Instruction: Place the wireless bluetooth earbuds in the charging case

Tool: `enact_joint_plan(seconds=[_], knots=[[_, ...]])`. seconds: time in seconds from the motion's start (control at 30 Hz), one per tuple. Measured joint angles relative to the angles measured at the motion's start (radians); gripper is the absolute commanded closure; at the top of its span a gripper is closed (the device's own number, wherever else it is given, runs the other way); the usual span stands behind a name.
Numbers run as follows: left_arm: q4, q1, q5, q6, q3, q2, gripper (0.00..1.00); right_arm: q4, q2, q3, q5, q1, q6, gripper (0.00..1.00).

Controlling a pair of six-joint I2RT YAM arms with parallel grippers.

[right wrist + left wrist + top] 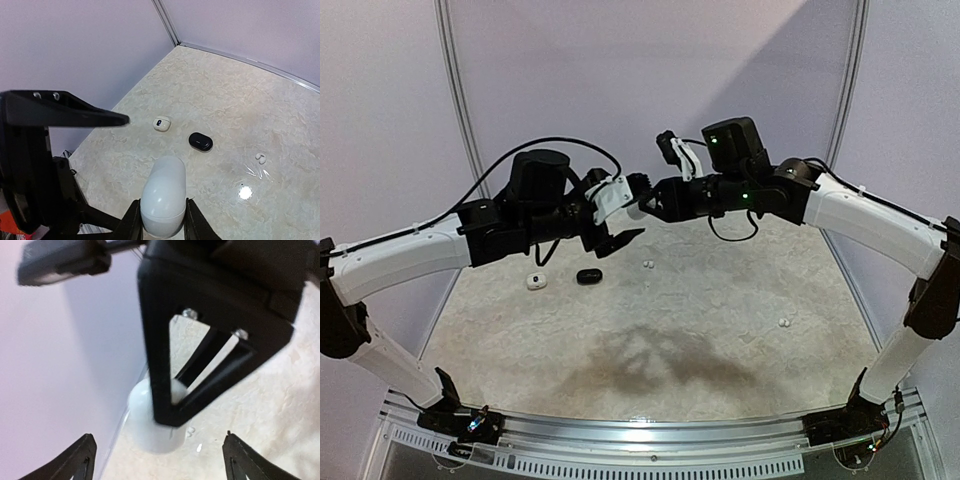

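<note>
The white charging case [162, 187] sits closest to the right wrist lens, pinched between the two fingers of the right gripper [162, 206] and held in the air above the table [215, 95]. The left gripper [157, 447] faces it with jaws spread wide, one tip on each side of the case and neither touching. Two white earbuds [647, 264] lie loose on the table below the grippers, another pair of white buds [783, 322] lies well apart toward the right arm, and a black oval case [588, 276] and a small white case [536, 281] rest near each other under the left arm
</note>
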Motion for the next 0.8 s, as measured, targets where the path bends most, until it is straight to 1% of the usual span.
enact_joint_plan(seconds=[0.03,0.13,0.23,0.33,0.43,0.5,0.57,0.67,0.73,0.8], knots=[[0.0,0.0,0.002,0.004,0.0,-0.008,0.01,0.001,-0.008,-0.011,0.0,-0.005,0.004,1.0],[-0.011,0.0,0.008,0.001,0.0,-0.031,0.01,0.01,-0.028,-0.047,-0.008,-0.022,0.015,1.0],[-0.082,0.01,0.037,-0.025,0.014,-0.051,0.01,0.028,-0.05,-0.086,-0.047,-0.05,0.016,1.0],[-0.231,0.043,0.156,-0.111,0.082,-0.061,0.03,0.105,-0.101,-0.16,-0.176,-0.109,-0.002,1.0],[-0.341,0.112,0.306,-0.24,0.147,-0.078,0.12,0.213,-0.169,-0.229,-0.312,-0.161,-0.053,1.0],[-0.37,0.163,0.418,-0.33,0.153,-0.107,0.16,0.27,-0.196,-0.234,-0.381,-0.175,-0.096,1.0],[-0.357,0.205,0.507,-0.41,0.13,-0.147,0.17,0.365,-0.212,-0.234,-0.457,-0.174,-0.123,1.0],[-0.26,0.264,0.626,-0.513,0.038,-0.223,0.14,0.527,-0.213,-0.235,-0.534,-0.168,-0.127,1.0],[-0.132,0.307,0.709,-0.578,-0.034,-0.249,0.13,0.627,-0.206,-0.235,-0.553,-0.164,-0.121,1.0],[0.006,0.338,0.779,-0.641,-0.067,-0.224,0.13,0.696,-0.188,-0.221,-0.553,-0.157,-0.113,1.0]])
